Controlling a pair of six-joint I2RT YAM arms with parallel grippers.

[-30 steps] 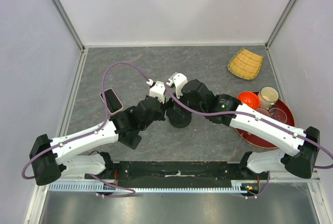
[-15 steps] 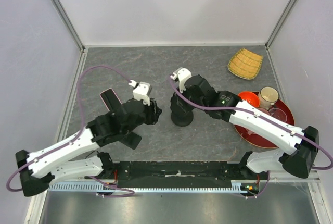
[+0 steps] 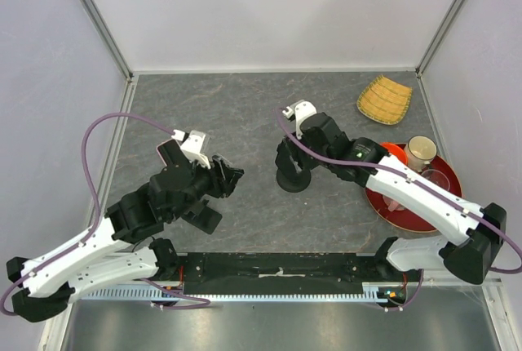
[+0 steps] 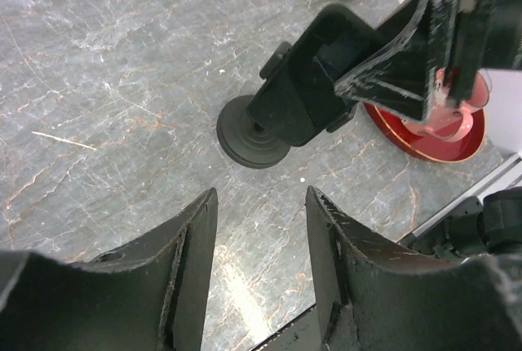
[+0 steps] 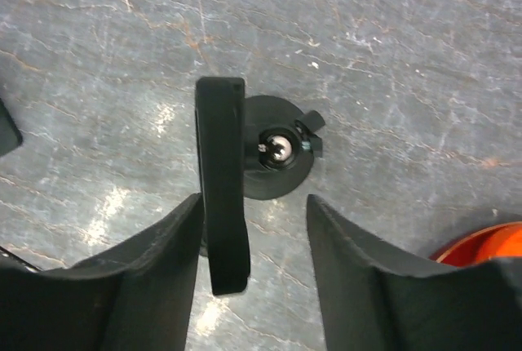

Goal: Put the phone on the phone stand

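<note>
The black phone stand stands mid-table on a round base with its holder plate upright. It also shows in the left wrist view and the right wrist view. My right gripper hovers over it, open and empty, with the plate close to one finger. My left gripper is open and empty, left of the stand and apart from it. The phone lies under my left arm; only a dark end seems to show.
A red tray at the right holds a cup, a red bowl and a glass. A yellow woven dish lies at the back right. Walls close the left, back and right sides.
My left arm has drawn back to the left, away from the stand, and now covers the phone. My right gripper has shifted slightly right over the stand.
</note>
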